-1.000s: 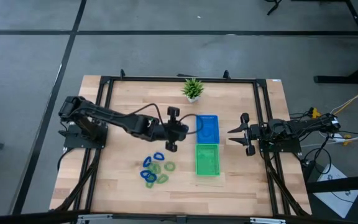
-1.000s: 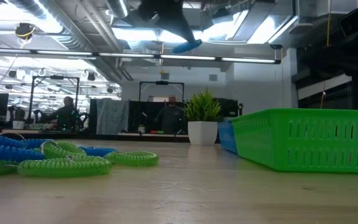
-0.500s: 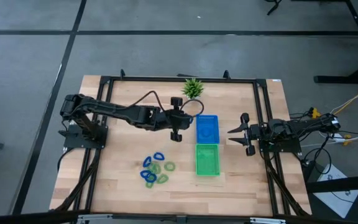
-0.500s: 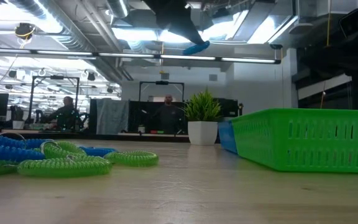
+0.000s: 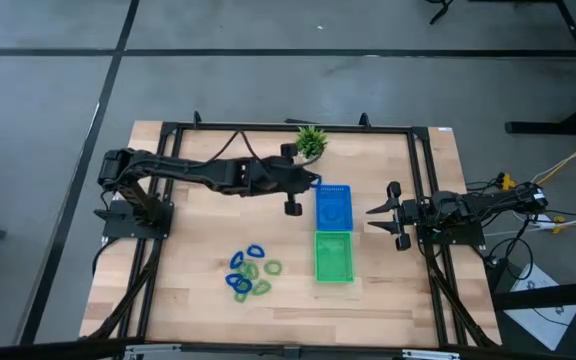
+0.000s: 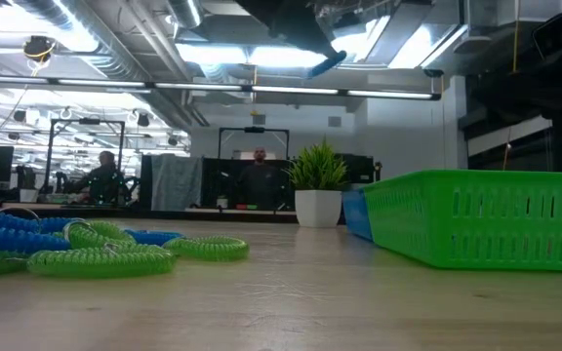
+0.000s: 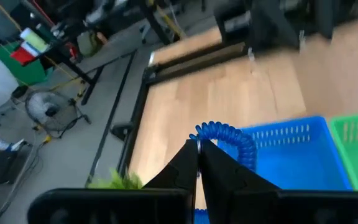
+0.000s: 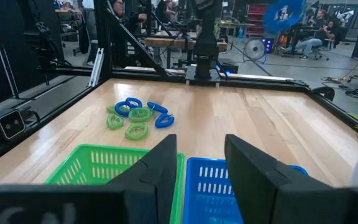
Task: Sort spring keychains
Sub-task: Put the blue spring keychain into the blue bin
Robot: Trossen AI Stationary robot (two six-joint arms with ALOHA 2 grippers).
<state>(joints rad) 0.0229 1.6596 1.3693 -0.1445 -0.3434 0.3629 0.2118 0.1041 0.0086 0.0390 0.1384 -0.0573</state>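
Note:
A blue spring keychain (image 7: 227, 135) is in my left gripper (image 7: 199, 149), which is shut on it high above the table beside the blue tray's (image 5: 333, 206) left side. In the high view that gripper (image 5: 306, 184) has the keychain (image 5: 315, 181) at its tip. The low view shows the coil (image 6: 326, 61) up near the ceiling lights. The other blue and light green keychains lie flat in a pile (image 5: 250, 272) on the wood, left of the green tray (image 5: 334, 256). My right gripper (image 8: 201, 163) is open and waits to the right of the trays. My left gripper pinches the blue keychain by a short stretch of its coil (image 7: 201, 133) between the two fingertips. The fingers come slanting from the table's left. The rest of the loop (image 7: 244, 144) juts out past the fingertips. It is lifted clear of the table and the trays.
A small potted plant (image 5: 310, 143) stands by the far edge, just behind my left gripper. The blue tray (image 8: 229, 180) and the green tray (image 8: 95, 167) sit side by side at mid-table. A black frame (image 5: 168, 150) runs along the table's edges. People sit in the room beyond.
My left gripper, shut on the blue keychain, has travelled toward the far edge and the right, away from the pile and up to the blue tray's left side. In the low view the coil has drifted rightward. My right arm has kept still.

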